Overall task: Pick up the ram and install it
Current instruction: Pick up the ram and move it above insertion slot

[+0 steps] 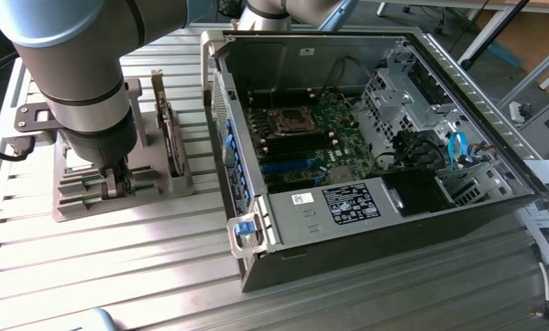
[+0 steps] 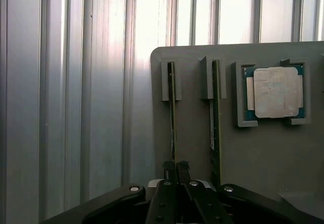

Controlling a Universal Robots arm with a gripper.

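Where the arm [image 1: 72, 76] swings its broad grey tube across the exterior view, it hides most of the gripper [image 1: 118, 185] from you, and whatever sits between the tips there is hard to make out. From the wrist you get it plainly. The black fingers [image 2: 168, 176] are pinched nearly together on the middle of the ram [image 2: 172, 118], which stands on edge in a slot of the holder [image 2: 195, 138]. You see only its thin top edge, dark with a greenish line, because its faces are turned sideways. The rear of the gripper is cut off by the frame. The holder is matte grey with a rounded corner and raised brackets at the slot ends. In the next slot, just beside the ram, stands a second board [image 2: 215, 133], green with a small white patch. It is not the tall dark card [image 1: 170, 131] on the exterior view's right of the gripper. A square processor [image 2: 276, 92] with a dull silver lid lies in a framed pocket. The table [image 2: 101, 107] is ribbed aluminium washed with glare. The open computer case [image 1: 302, 62], black and bare metal, holds a green motherboard [image 1: 312, 138] and sits well apart from the holder.
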